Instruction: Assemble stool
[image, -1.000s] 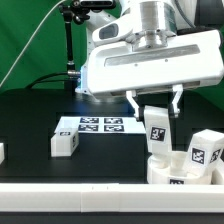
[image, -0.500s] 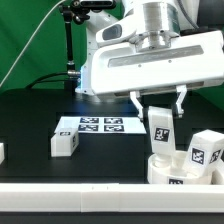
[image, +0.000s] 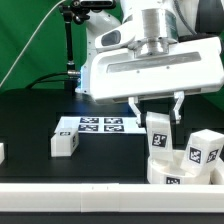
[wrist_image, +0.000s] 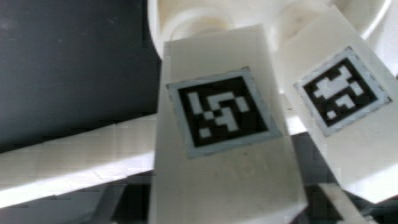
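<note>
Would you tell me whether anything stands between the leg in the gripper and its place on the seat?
Nothing visible does. The gripper holds the leg directly over the seat, its lower end at the seat's top. The other upright leg stands apart, toward the exterior view's right.

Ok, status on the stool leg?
Tool shut on white rectangular plastic block leg, just over thick white round plastic seat. Second tagged leg stands on seat beside it. Nothing seen blocking.
</note>
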